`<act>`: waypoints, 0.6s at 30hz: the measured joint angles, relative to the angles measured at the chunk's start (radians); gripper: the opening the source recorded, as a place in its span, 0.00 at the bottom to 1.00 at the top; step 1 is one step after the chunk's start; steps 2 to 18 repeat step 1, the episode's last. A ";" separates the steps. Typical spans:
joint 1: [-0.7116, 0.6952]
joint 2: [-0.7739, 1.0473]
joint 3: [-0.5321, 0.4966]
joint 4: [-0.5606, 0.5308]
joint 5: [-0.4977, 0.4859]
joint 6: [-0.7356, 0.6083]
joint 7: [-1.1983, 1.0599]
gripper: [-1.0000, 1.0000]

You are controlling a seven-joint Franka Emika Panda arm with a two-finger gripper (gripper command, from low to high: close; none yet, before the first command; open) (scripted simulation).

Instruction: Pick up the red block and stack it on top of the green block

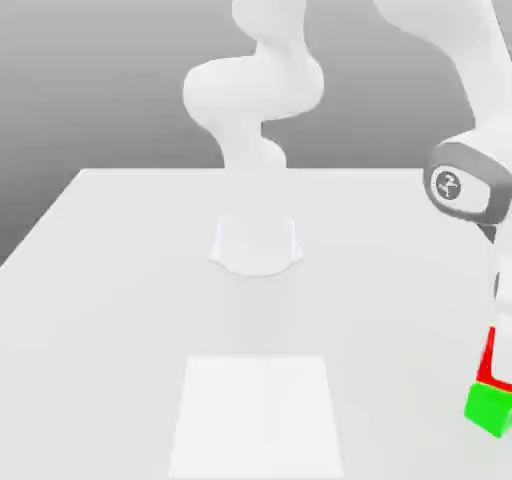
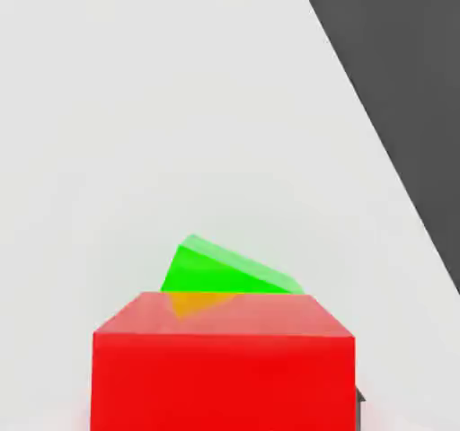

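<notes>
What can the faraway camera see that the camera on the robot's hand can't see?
The exterior view alone shows the robot's white arm rising from its round base and the pale square patch on the table. The hand view alone shows the dark area beyond the table's edge and the red block's wide front face. Both show the red block, the green block right by it, and the white table.

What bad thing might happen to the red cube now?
The red block sits above the green block but not squarely over it: in the hand view the green one pokes out to one side and looks turned. If set down like that, it may tip or slide off. Both cubes are also near the table edge at the exterior view's right, so a fall could carry the red one off.
</notes>
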 joint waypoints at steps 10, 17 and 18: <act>0.000 0.000 0.000 0.000 0.000 0.000 0.000 1.00; 0.000 0.000 0.000 0.000 0.000 0.000 0.000 1.00; 0.000 0.000 0.000 0.000 0.000 0.000 0.000 1.00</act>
